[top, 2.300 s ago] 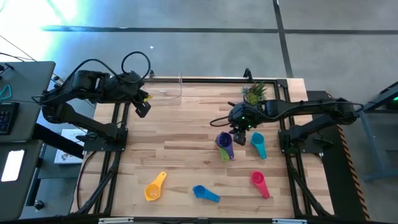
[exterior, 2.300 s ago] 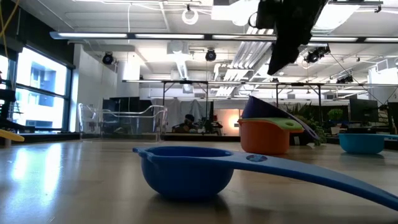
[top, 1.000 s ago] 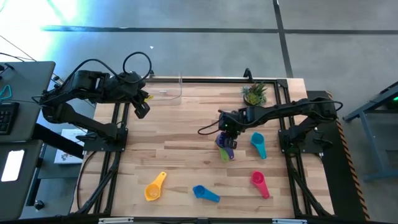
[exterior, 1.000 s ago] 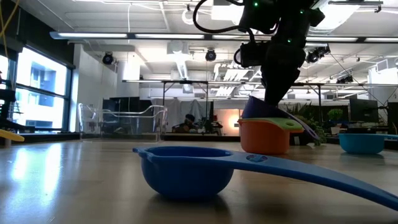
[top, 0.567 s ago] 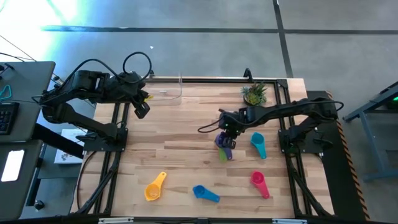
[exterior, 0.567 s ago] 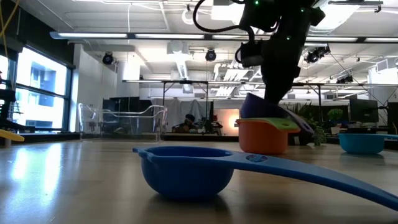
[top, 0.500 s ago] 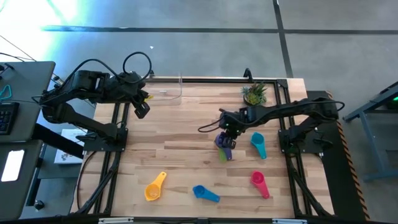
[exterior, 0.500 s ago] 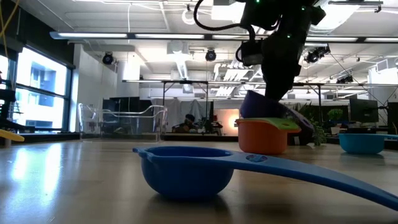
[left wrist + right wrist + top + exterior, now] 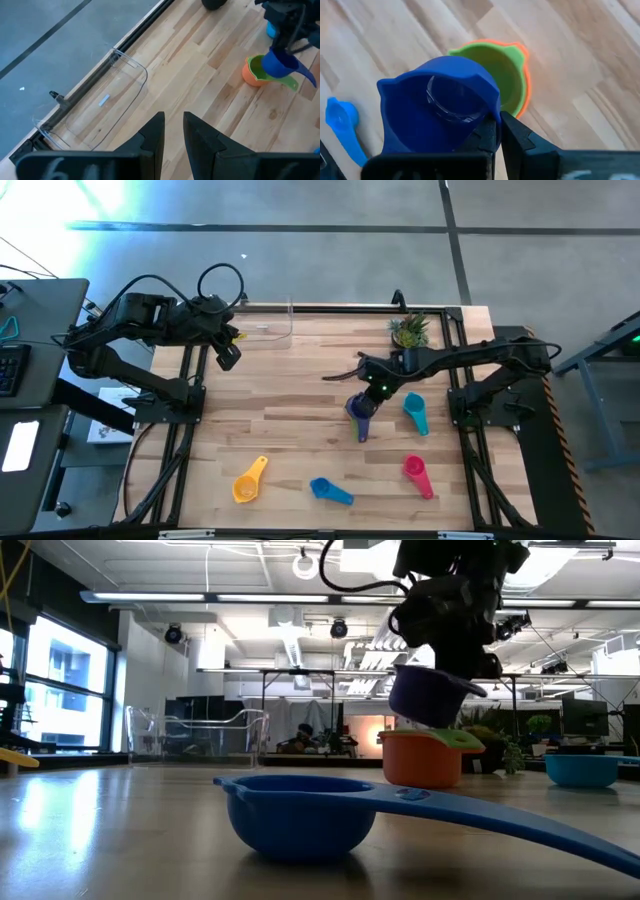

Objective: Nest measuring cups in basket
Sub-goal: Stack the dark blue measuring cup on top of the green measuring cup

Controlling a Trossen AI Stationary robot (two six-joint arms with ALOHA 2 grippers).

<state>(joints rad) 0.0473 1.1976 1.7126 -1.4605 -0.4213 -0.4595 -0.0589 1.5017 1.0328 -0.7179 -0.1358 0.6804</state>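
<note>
Nearest, the blue cup point(image 9: 300, 812) lies on the table, handle running toward four o'clock. Beyond it, the right gripper point(image 9: 372, 395) is clamped on the purple cup point(image 9: 428, 695), hanging tilted over the green-in-orange pair point(image 9: 507, 80). Farthest, the basket point(image 9: 102, 102) holds no cups yet. The left gripper point(image 9: 172, 131) idles, nearly closed.

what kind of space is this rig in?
Likely a robotics lab or open workshop: exposed ceiling ducts and strip lights, a polished concrete floor, and a wooden worktable framed by two arm mounts, with a keyboard desk beside it.
</note>
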